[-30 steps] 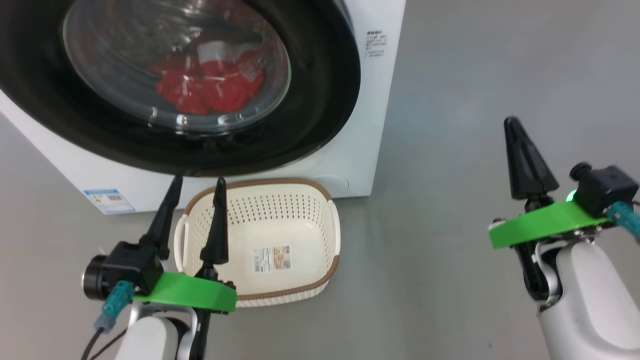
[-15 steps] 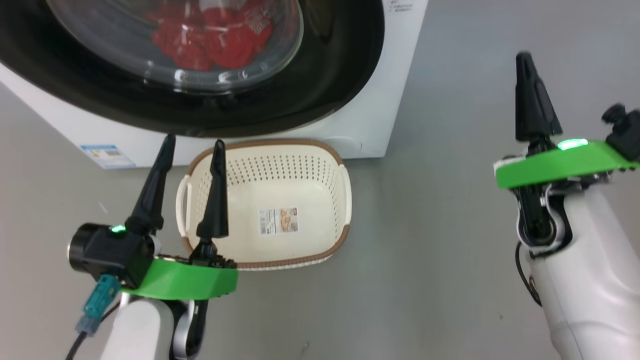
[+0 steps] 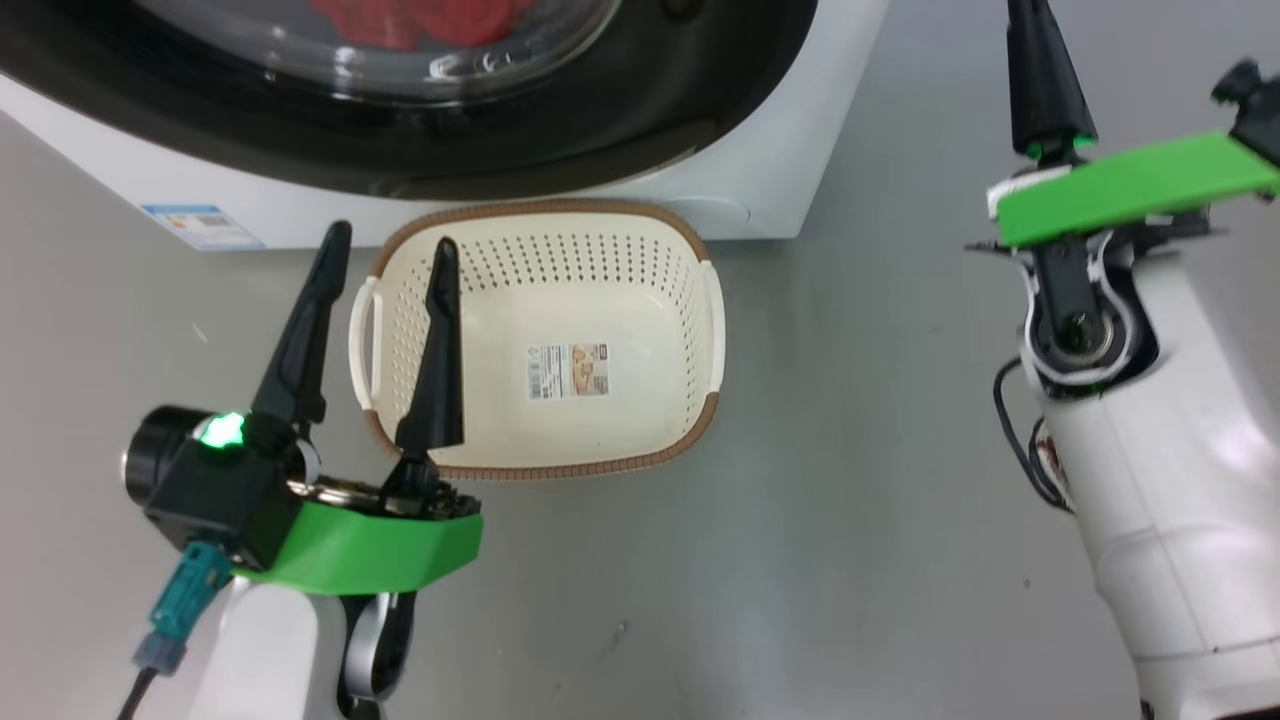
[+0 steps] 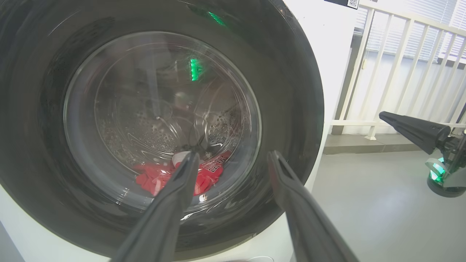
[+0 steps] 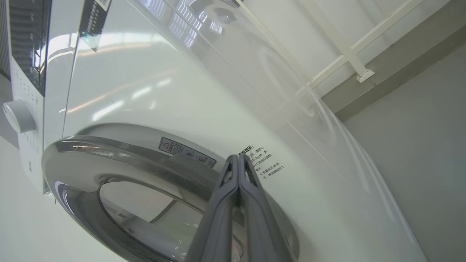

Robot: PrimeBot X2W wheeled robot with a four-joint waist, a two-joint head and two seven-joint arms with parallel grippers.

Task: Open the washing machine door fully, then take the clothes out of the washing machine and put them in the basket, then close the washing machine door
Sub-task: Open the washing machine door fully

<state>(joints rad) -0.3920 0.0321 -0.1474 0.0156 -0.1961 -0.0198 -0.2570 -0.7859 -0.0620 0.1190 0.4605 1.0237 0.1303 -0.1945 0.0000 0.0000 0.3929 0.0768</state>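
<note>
The washing machine [image 3: 780, 170] stands at the top of the head view. Its door [image 3: 600, 130] with the black rim lies shut against the front [image 4: 291, 91]. Red clothes [image 4: 153, 178] lie in the drum behind the glass [image 3: 400, 15]. The cream basket [image 3: 548, 208] stands empty on the floor just before the machine. My left gripper [image 3: 390, 243] hovers open over the basket's left edge, pointing at the door [image 4: 233, 155]. My right gripper [image 3: 1040, 80] is shut on nothing, raised to the right of the machine [image 4: 382, 115]; its tip [image 5: 238, 158] sits well clear of the door's right rim [image 5: 109, 153].
Grey floor spreads to the right of the machine and in front of the basket. A white railing [image 4: 367, 72] and a low step [image 4: 364, 143] stand behind the machine on the right. The control knob [image 5: 18, 116] sits on the machine's top panel.
The head camera has tipped down, so machine and basket sit higher in the picture. My right gripper has moved forward toward the machine, still shut. The left gripper keeps its place, open.
</note>
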